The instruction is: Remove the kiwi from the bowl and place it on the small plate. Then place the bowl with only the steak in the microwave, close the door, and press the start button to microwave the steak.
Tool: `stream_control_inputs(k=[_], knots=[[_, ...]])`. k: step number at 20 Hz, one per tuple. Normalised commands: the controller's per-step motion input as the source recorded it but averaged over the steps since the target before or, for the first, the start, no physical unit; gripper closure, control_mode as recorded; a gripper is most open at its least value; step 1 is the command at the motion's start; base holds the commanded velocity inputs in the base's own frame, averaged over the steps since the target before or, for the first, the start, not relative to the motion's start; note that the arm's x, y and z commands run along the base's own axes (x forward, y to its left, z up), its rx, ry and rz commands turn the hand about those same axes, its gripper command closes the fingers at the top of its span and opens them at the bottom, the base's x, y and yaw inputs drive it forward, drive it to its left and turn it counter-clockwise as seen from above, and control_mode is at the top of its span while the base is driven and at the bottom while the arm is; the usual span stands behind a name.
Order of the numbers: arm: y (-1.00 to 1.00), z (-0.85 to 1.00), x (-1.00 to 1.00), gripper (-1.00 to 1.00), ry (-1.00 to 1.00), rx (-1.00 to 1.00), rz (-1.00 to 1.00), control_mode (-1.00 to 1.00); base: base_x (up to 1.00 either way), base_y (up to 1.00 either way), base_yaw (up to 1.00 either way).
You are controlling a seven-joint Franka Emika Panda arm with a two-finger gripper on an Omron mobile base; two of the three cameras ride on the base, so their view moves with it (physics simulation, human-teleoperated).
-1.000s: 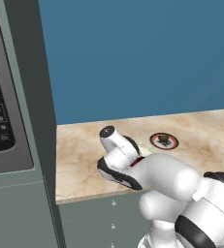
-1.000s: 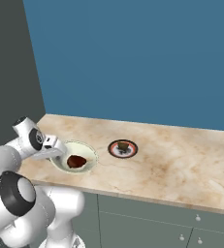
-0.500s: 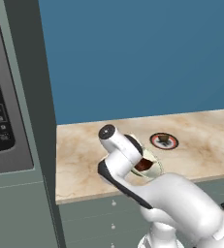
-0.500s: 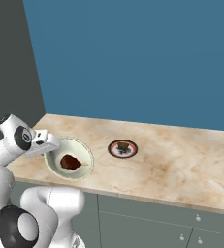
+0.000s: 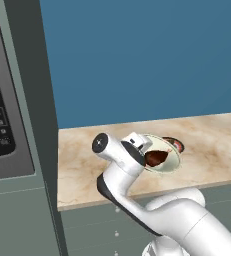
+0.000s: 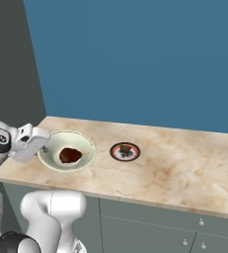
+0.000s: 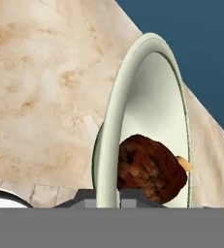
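Pinching the bowl (image 6: 54,148) rim, the closed gripper (image 7: 106,193) seemingly holds it above the counter (image 6: 184,163), steak (image 6: 70,155) inside.

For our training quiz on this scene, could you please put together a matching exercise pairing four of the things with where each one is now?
Things:
1. steak
2. kiwi
3. bowl
4. small plate

Places:
A. on the small plate
B. gripped at its rim by the shut jaws
C. on the counter, right of the bowl in the right base view
D. inside the bowl

Pairs: 1-D, 2-A, 3-B, 4-C
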Motion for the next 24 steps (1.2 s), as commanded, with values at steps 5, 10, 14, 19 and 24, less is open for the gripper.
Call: stream_control_inputs(k=[5, 10, 14, 19, 24], knots=[[-0.13, 0.53, -0.43, 1.0, 0.01, -0.19, 0.02, -1.0, 0.0, 0.0, 0.0], [-0.24, 0.49, -0.31, 1.0, 0.01, -0.16, 0.0, -1.0, 0.0, 0.0, 0.0], [-0.19, 0.32, -0.22, 1.0, 0.02, -0.13, 0.0, -1.0, 0.0, 0.0, 0.0], [-0.05, 0.12, -0.42, 1.0, 0.0, -0.07, 0.0, -1.0, 0.0, 0.0, 0.0], [0.0, 0.0, -0.41, 1.0, 0.0, -0.01, 0.0, -1.0, 0.0, 0.0, 0.0]])
